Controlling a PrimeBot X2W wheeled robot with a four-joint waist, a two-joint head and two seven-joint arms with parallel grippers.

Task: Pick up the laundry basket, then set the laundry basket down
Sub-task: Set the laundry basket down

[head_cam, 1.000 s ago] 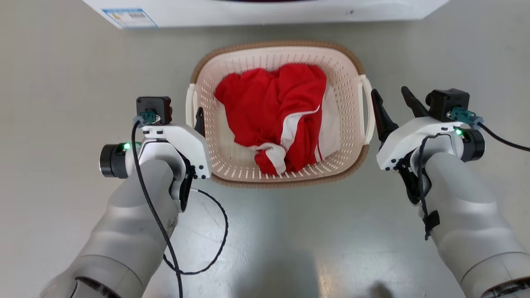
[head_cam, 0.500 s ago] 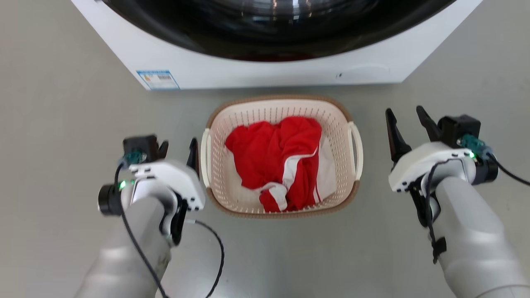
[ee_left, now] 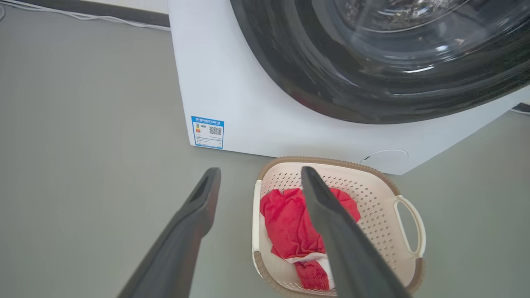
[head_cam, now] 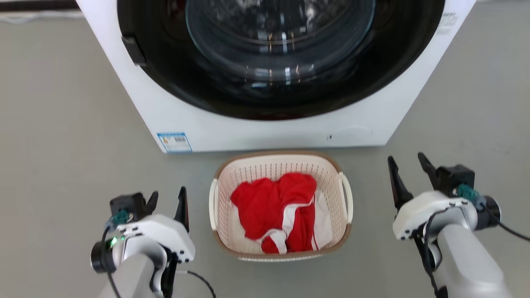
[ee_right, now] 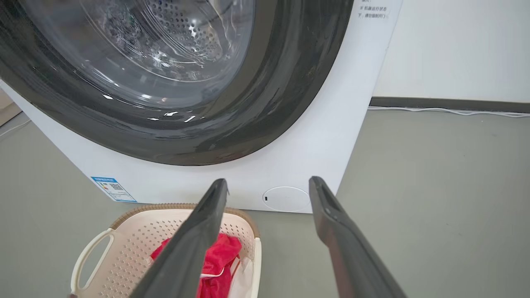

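the laundry basket [head_cam: 281, 248] sits on the floor [head_cam: 62, 124] before the washing machine [head_cam: 265, 124], between the spread, empty left end effector [head_cam: 167, 200] and right end effector [head_cam: 408, 171].

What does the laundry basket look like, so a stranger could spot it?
Find the big white washing machine with its dark round door. On the grey floor before it sits the laundry basket, small and cream. Only it has holes, a brown rim and red cloth inside.

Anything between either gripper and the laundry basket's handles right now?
Nothing visible. The open left gripper and open right gripper flank the cream perforated plastic laundry basket with brown rim, apart from it. Just bare grey floor lies between them and its white loop handles.
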